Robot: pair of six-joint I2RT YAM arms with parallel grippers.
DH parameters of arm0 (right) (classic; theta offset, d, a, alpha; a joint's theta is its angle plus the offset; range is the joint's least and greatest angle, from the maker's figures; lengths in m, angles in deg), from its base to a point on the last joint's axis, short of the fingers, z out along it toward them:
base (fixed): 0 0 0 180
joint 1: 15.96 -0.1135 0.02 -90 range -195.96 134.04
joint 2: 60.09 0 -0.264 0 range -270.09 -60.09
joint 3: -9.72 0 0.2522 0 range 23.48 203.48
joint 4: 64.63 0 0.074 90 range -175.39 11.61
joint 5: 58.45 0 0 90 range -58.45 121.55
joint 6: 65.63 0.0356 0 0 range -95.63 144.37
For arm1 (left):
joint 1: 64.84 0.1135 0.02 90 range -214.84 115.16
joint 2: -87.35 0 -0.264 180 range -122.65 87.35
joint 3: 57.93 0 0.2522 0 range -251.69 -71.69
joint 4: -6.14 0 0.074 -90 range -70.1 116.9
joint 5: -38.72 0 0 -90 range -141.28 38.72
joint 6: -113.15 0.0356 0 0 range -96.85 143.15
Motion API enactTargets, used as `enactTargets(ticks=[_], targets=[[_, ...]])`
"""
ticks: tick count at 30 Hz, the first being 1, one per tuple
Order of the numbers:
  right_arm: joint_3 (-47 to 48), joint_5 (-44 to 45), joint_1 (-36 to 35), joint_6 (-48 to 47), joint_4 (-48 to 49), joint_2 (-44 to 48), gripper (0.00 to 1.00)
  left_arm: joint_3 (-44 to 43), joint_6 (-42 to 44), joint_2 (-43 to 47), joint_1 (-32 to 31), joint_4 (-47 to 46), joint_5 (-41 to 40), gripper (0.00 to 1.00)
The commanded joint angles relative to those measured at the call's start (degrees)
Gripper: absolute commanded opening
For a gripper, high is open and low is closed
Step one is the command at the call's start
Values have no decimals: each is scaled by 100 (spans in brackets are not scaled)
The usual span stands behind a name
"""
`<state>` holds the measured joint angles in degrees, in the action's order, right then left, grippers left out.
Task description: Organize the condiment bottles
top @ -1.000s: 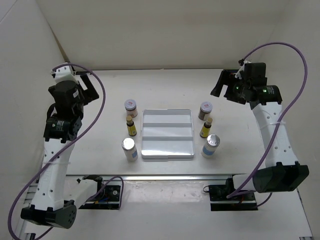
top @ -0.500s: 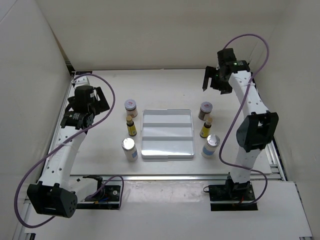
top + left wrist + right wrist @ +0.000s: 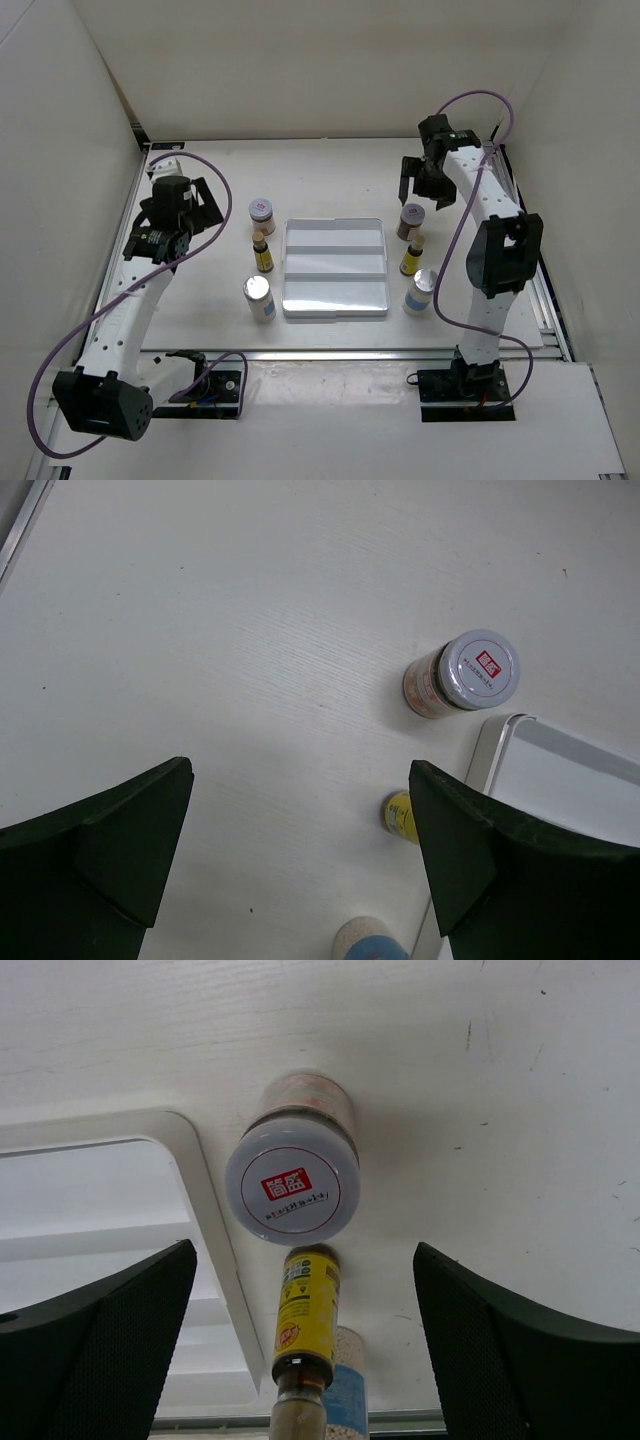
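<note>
Six condiment bottles stand in two columns beside the white tray (image 3: 334,300). On the left are a brownish jar (image 3: 262,213), a yellow bottle (image 3: 263,254) and a white-blue bottle (image 3: 259,299). On the right are a brownish jar (image 3: 411,221), a yellow bottle (image 3: 412,257) and a white-blue bottle (image 3: 422,293). My left gripper (image 3: 203,203) is open and empty, above the table left of the left jar (image 3: 462,673). My right gripper (image 3: 426,190) is open and empty, just behind and above the right jar (image 3: 292,1172), with the yellow bottle (image 3: 305,1310) below it.
The tray's rim shows in the left wrist view (image 3: 497,752) and the right wrist view (image 3: 200,1210). White walls enclose the table at the back and sides. A metal rail (image 3: 320,352) runs along the near edge.
Both arms have swung in and come down. The right gripper moved from the far right back to just behind the right jar. The left gripper moved toward the left jar.
</note>
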<state>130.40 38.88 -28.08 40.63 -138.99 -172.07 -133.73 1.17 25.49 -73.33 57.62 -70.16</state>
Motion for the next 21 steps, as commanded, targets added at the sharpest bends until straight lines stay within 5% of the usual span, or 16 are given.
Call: enactTargets(ticks=[1,6,11,16,21], targets=[[-100,-82,17,45,-49,-270,90,8,-122,149,-56,-10,-142,100],[-101,-285,17,45,4,-622,89,-45,-61,44,-118,-10,-301,100],[-101,-514,17,45,4,-799,77,-45,-8,43,-170,-10,-433,100],[-101,-566,17,45,57,-799,44,69,-8,43,-170,-62,-372,100],[180,-347,-97,-52,-30,-509,30,69,-8,43,-170,-62,-319,100]])
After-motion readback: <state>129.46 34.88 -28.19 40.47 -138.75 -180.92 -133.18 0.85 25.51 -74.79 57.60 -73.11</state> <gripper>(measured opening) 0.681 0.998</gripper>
